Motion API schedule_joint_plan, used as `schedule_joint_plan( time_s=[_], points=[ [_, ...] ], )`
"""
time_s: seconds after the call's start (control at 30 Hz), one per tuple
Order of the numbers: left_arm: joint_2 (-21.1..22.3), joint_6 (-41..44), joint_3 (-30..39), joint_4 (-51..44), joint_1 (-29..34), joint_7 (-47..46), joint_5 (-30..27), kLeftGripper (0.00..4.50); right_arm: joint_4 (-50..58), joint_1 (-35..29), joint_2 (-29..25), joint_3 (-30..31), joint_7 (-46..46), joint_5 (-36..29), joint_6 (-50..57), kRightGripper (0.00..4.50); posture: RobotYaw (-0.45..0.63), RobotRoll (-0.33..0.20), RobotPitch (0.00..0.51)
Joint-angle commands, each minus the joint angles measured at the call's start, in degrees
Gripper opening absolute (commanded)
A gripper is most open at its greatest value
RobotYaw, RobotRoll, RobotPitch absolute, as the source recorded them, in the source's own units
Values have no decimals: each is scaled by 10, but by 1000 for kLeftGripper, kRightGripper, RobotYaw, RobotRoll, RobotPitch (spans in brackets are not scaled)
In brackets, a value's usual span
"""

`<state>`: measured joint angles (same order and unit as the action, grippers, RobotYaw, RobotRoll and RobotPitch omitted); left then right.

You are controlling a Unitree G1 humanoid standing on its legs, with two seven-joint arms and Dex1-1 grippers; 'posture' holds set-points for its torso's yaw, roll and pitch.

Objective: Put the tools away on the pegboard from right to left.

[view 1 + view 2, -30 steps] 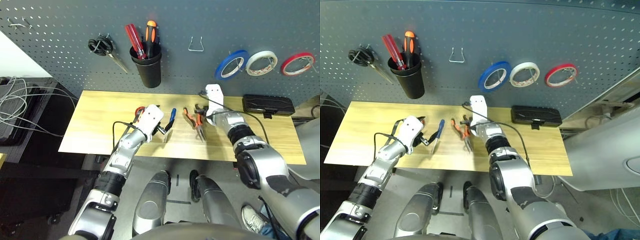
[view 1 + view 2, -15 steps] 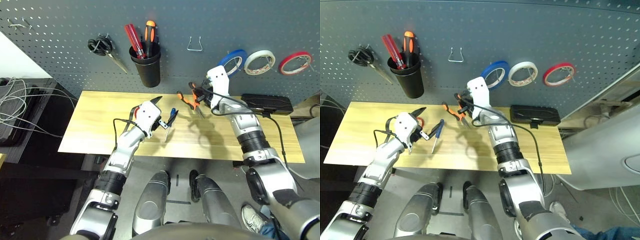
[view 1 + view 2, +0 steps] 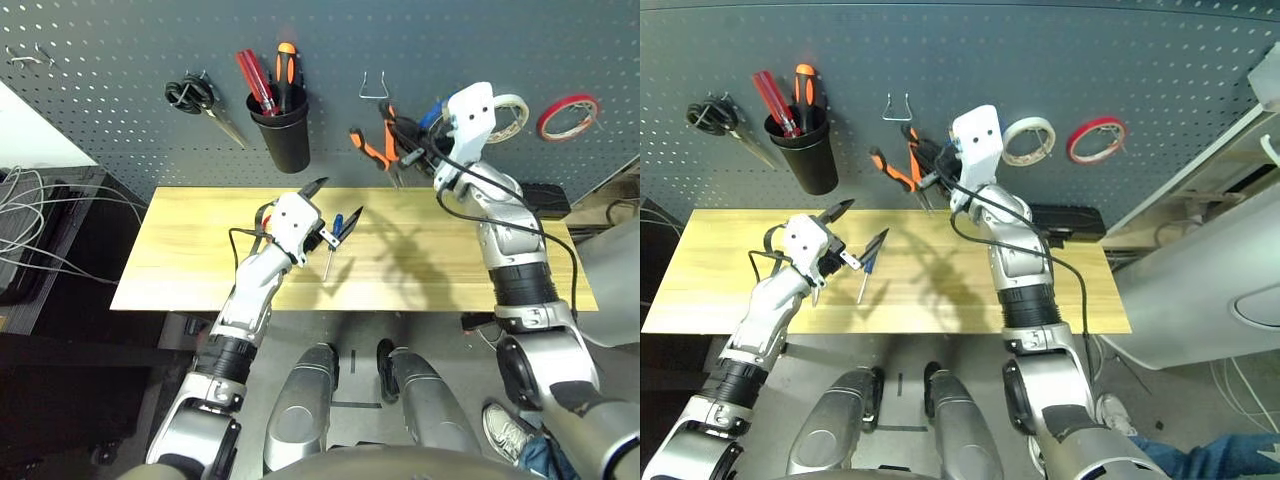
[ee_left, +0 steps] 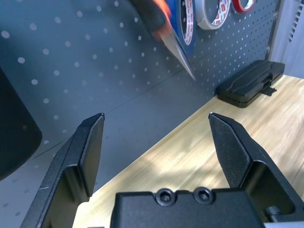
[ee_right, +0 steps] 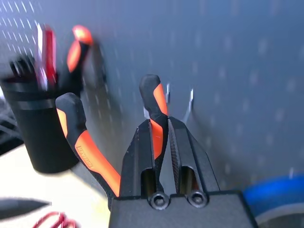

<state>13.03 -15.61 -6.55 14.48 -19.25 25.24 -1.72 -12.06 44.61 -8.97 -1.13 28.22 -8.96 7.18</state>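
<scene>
Right gripper clenched on one handle of the long-nose pliers, held just below the metal hook on the pegboard. Left gripper spread wide, apparently empty, above the blue-handled screwdriver.

The right arm is raised and stretched forward and upward, its silver forearm seen rising steeply. The right claw is held high with its two black fingers pressed together, clamped. The left arm is kept lower and bent at the elbow, the forearm angled forward and slightly inward. The left claw is held with its fingers spread wide apart, nothing being gripped between them.
</scene>
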Motion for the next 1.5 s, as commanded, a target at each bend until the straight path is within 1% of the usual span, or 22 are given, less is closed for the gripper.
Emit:
schedule_joint_plan(
  time_s=[0.03,0.17,0.3,0.47,0.67,0.93,1.23,1.5],
  points=[
    [1,0,1,-5,3,1,1,4500,4,13,6,-1,-4,-6,-31,239,166,0,221],
    [1,1,0,-9,6,-1,3,4500,-9,33,13,-9,-21,-9,-55,239,167,0,223],
    [1,2,-1,-13,10,-1,2,4500,-12,69,25,-23,-38,-19,-96,239,166,0,224],
    [0,4,-1,-12,8,2,0,4500,-35,110,36,-35,-58,-27,-128,239,168,0,222],
    [0,14,-3,-16,4,13,-9,4500,-74,143,49,-38,-80,-23,-182,239,169,0,221],
    [-17,28,11,-48,1,20,-46,4500,-137,161,54,-34,-96,-15,-247,239,176,0,231],
    [-23,-2,44,-69,-10,-19,-47,4500,-177,164,59,-29,-97,-12,-276,239,184,0,241],
    [-21,-8,45,-69,-11,-29,-44,4500,-227,172,65,-33,-107,-9,-297,239,187,0,242]
  ],
)
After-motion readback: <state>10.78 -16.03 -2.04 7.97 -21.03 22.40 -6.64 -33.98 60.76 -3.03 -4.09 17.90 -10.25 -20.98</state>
